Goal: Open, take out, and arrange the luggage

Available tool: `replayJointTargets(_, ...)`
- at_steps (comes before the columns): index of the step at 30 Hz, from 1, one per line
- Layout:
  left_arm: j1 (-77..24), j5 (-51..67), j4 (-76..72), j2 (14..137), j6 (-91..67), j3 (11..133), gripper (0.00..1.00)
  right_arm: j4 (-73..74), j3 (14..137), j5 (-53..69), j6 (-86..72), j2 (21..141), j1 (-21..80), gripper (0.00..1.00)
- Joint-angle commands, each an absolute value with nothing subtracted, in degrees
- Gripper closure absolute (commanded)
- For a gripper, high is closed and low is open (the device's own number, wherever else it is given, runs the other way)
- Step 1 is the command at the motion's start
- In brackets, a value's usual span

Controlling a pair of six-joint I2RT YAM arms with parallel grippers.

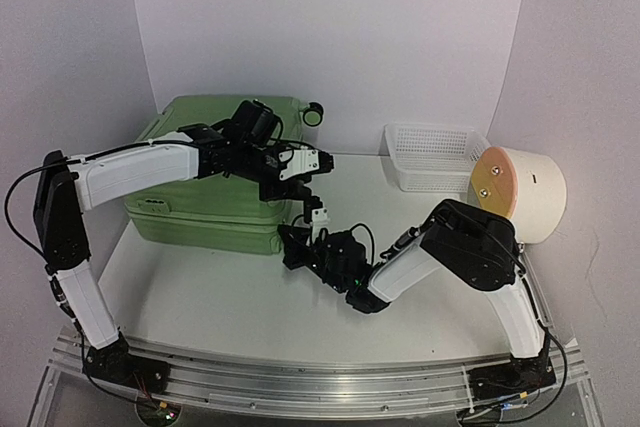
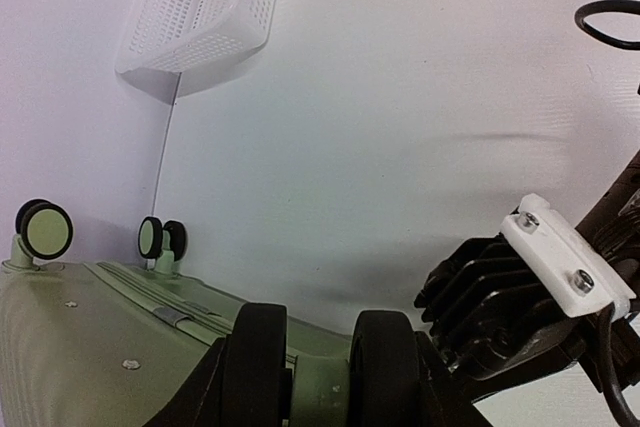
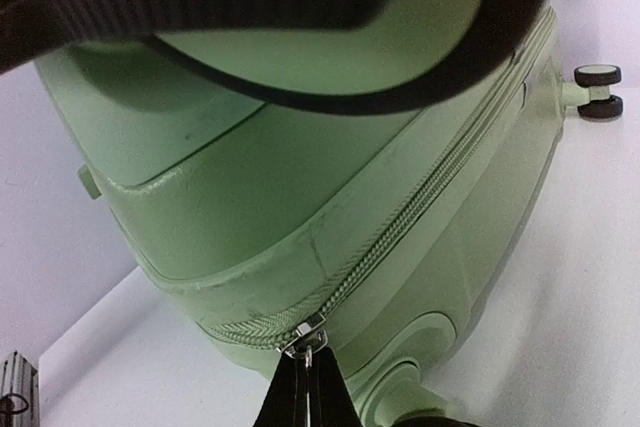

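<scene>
Closed luggage [image 1: 190,217] lies flat, centre left. Right gripper [image 3: 305,402] pinched tight on zipper pull [image 3: 306,339], bottom centre. Left gripper [image 2: 320,352] fingers apart astride shell edge; grip unclear.

Enclosure: white, evenly lit.
White counter [image 1: 210,302]; plain white back panel [image 1: 330,27]; matching side panels [image 1: 60,57] left and right; aluminium rail [image 1: 300,384] along near edge; shadows soft.

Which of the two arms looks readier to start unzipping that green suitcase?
Right. The right gripper pinches the zipper pull at the luggage's near corner; the left gripper sits on its top, off the pull.
</scene>
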State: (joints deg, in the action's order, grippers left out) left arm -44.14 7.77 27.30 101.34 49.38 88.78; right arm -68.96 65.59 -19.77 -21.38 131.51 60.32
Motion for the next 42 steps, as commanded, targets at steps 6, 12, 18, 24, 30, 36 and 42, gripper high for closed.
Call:
replayJointTargets(6, -36.8, 16.6, 15.1, 97.0, 39.1, 82.5, 1.0, -73.5, 66.5, -15.4, -30.1, 133.3, 60.0, 1.0)
replayJointTargets(12, -36.2, 26.4, 21.1, 91.8, 45.3, 79.7, 1.0, -78.6, 64.5, -4.7, -23.1, 131.0, 56.3, 1.0)
replayJointTargets(18, -35.8, 32.8, 32.0, 89.0, 53.8, 79.7, 1.0, -77.3, 63.1, 2.9, -17.3, 129.0, 54.6, 1.0)
replayJointTargets(24, -35.8, 37.9, 47.8, 88.3, 63.3, 81.7, 1.0, -74.1, 63.3, 1.5, -16.0, 129.0, 53.7, 1.0)
replayJointTargets(30, -35.9, 39.8, 54.9, 87.5, 68.8, 82.9, 1.0, -70.4, 64.3, 1.4, -15.0, 129.1, 52.2, 1.0)
replayJointTargets(36, -36.5, 39.2, 65.5, 87.0, 79.9, 83.7, 1.0, -64.4, 66.0, -0.3, -12.7, 127.9, 50.6, 1.0)
replayJointTargets(42, -36.8, 40.0, 73.3, 86.4, 83.0, 85.0, 1.0, -61.9, 68.3, -5.5, -14.3, 128.1, 46.4, 1.0)
